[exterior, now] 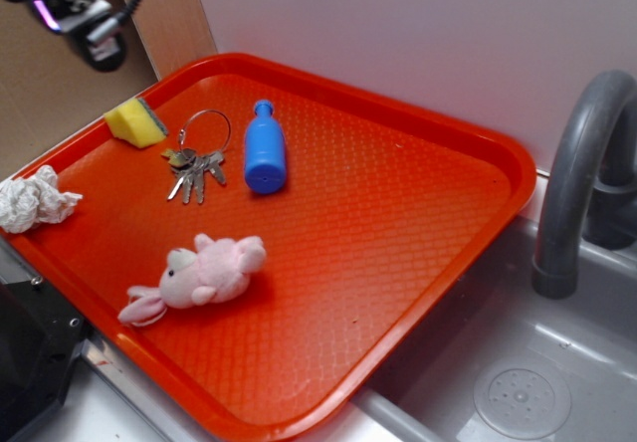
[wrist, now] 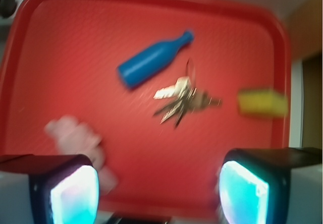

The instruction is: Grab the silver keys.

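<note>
On my screens the red tray (exterior: pixel 418 263) held four things: the silver keys (exterior: pixel 195 166), a blue bottle (exterior: pixel 265 149) lying on its side just right of them, a yellow sponge (exterior: pixel 136 121) near the far left rim, and a pink plush toy (exterior: pixel 199 275) toward the near edge. A crumpled white cloth (exterior: pixel 35 203) sat at the tray's left corner, partly over the rim. Beside the tray I could see a grey sink (exterior: pixel 518 362) with its faucet (exterior: pixel 582 173).

The gripper (wrist: pixel 159 191) hung high above the tray, well apart from everything; its jaws stood wide apart and empty, with the two lit pads (wrist: pixel 74 196) at the bottom corners of the wrist view, which was blurred.

The keys lay flat between sponge and bottle, not touching either as far as I could tell. In the exterior view the ring sat at the far end and the blades fanned toward the near-left, the bunch's long axis running roughly parallel with the bottle.
</note>
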{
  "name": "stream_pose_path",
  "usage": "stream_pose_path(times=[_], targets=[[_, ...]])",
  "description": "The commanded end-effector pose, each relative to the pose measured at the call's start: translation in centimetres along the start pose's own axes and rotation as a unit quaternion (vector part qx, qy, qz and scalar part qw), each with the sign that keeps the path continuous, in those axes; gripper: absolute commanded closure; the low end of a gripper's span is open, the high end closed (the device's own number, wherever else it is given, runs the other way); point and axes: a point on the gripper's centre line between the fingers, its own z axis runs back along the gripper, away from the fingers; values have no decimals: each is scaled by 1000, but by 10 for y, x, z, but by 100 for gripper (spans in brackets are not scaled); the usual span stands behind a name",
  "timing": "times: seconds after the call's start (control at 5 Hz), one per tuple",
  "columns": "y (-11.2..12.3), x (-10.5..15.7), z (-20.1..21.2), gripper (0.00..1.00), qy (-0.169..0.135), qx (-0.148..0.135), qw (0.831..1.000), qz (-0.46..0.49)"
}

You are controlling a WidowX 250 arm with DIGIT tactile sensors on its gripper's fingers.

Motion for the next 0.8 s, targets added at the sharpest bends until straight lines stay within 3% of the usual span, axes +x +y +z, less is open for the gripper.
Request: stream_pose_path(times=[0.0,0.4,0.6], targets=[[40,37,-67,0,3,-16,1000,-26],[6,33,-89,0,23,-1,998,-63],[2,31,-103,0,37,38,997,-64]])
